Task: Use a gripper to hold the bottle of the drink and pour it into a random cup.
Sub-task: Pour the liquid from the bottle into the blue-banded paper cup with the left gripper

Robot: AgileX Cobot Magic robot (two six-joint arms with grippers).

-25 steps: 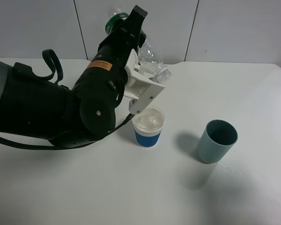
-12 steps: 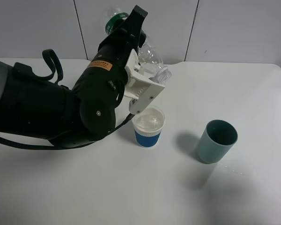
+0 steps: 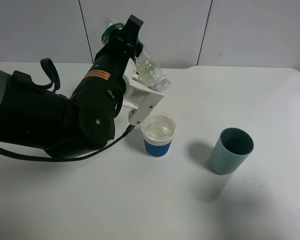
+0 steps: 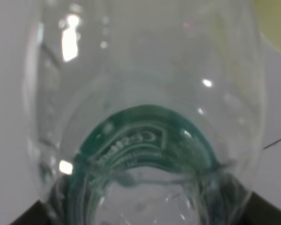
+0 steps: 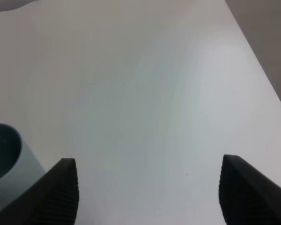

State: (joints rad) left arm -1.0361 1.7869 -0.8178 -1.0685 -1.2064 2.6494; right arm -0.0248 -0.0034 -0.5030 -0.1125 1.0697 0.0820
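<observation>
Left arm and its bottle (image 3: pixel 140 62) have shifted toward the left of the exterior high view since a second ago, and the bottle mouth sits further left. The left gripper (image 3: pixel 144 86) has its black fingers (image 3: pixel 146 100) pinched on the bottle body, lifted off the counter (image 3: pixel 140 200). The bottle's long axis is tilted: green-label base up and back-left, open mouth down and front-right toward the white-and-blue paper cup (image 3: pixel 158 136). The mouth shows above the cup's rear rim, and clear liquid is in the cup. A teal cup (image 3: pixel 231 150) stands apart on the right.

The left wrist view shows the clear bottle (image 4: pixel 140 117) and its green label filling the frame, dark finger edges at the bottom corners. Only the right wrist view shows the right gripper (image 5: pixel 150 197): dark fingers (image 5: pixel 61 187) spread wide over bare counter, holding nothing, teal cup (image 5: pixel 4 164) beside.
</observation>
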